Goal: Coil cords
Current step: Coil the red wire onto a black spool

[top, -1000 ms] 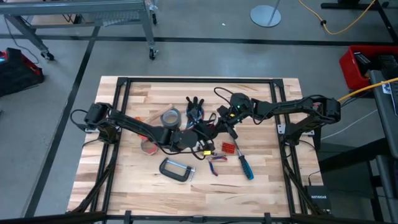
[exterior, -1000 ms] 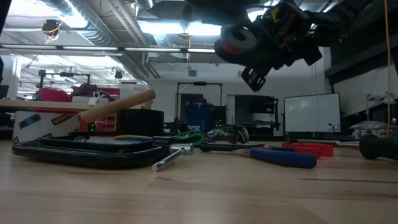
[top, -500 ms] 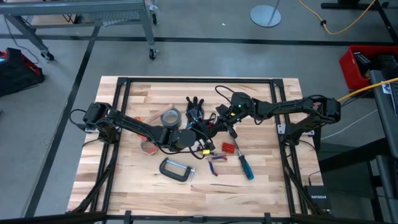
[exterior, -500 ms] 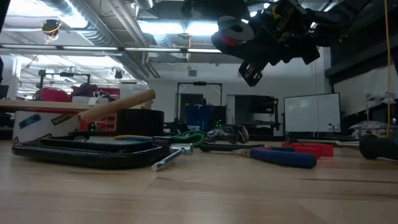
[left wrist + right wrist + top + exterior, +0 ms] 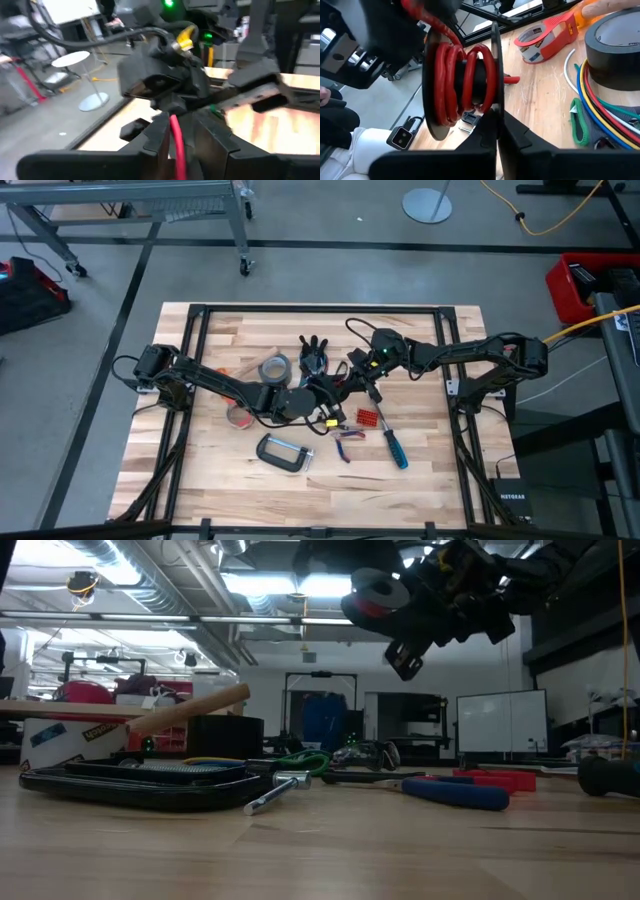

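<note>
Partway: red cord [image 5: 465,75] few turns on black spool [image 5: 492,70], right gripper [image 5: 495,125] clamped on spool flange; left gripper [image 5: 175,140] pinching red cord; other cords [image 5: 590,105] loose on table [image 5: 540,100]

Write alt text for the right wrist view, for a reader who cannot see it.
A black spool wound with red cord fills the middle, its flange pinched in the right end effector. Beyond, on the wooden table, lie an orange-red tape roll, a black tape roll and loose coloured cords.
</note>
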Robot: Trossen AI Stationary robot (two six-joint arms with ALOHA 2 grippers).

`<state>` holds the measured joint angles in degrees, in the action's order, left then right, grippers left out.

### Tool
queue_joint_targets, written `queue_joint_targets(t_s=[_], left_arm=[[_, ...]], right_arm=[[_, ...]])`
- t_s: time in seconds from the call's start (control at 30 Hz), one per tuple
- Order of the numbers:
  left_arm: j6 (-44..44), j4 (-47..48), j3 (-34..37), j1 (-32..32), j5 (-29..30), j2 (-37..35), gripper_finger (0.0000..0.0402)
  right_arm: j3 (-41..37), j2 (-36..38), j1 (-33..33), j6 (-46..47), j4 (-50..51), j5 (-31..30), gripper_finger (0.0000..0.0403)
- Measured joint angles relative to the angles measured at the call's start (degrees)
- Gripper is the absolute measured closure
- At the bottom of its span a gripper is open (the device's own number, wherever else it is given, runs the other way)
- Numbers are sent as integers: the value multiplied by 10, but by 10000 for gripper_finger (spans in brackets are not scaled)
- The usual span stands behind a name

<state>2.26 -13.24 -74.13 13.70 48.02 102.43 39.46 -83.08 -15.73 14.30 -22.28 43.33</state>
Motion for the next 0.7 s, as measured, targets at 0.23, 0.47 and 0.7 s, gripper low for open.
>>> queue_joint_targets(t_s=[0.23, 0.47, 0.7], left_arm=[[76, 70, -2, 6, -22, -1, 340], [90, 88, -1, 6, -30, -2, 340], [123, 119, -1, 6, -59, -1, 348]], right_arm=[[-1, 0, 0, -45, 8, -3, 402], [-1, 0, 0, -130, 68, -7, 402], [-1, 0, 0, -163, 98, -24, 402]])
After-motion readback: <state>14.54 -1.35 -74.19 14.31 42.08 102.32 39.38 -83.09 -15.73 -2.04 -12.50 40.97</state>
